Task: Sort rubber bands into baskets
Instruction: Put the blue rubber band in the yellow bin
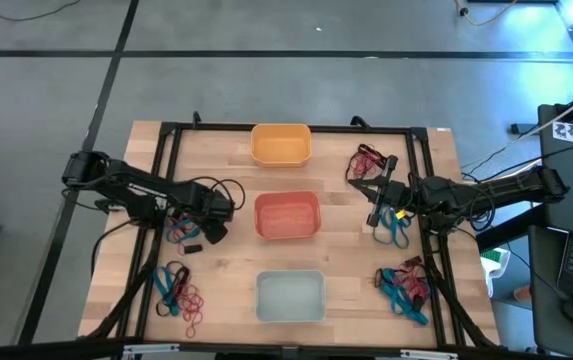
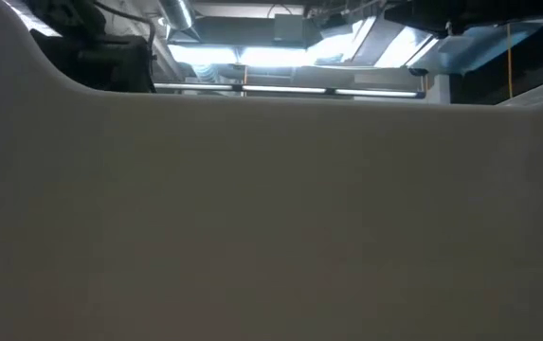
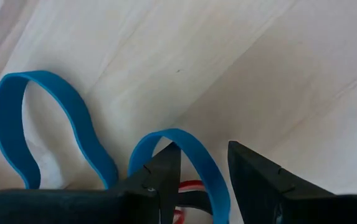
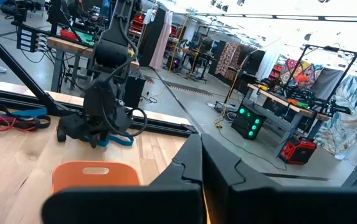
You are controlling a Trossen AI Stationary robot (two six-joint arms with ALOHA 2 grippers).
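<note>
Three baskets stood in a line down the middle of the table [image 1: 436, 300], and all places below are reckoned from the red-orange basket [image 1: 287, 216] at the centre of that line.

Nearest the camera side: the pale whitish-green basket [image 1: 290, 297], flanked by a heap of blue and red bands [image 1: 178, 292] on the left arm's side and another mixed heap [image 1: 403, 287] on the right arm's side.

Level with the red-orange basket, left arm's side: the left gripper [image 3: 203, 171], low over the wood, fingers parted narrowly with one limb of a blue rubber band [image 3: 184, 155] standing between them; whether the pads [image 3: 166, 171] pressed it, I cannot tell. A second blue loop [image 3: 47, 124] lay just beside, a red one beneath.

Same level, right arm's side: the right gripper [image 1: 378, 203], raised, fingers closed together, apparently holding nothing; blue and yellow bands [image 1: 394, 228] lay by it.

Farthest: the yellow-orange basket [image 1: 281, 144], with a red-black heap [image 1: 366, 160] to its right.

Handling, as judged: bands nearly weightless, limp and stretchy, rubber gripping well; tangled neighbours would likely drag along. Best taken by pinching a single raised limb of one loop, clear of others.
</note>
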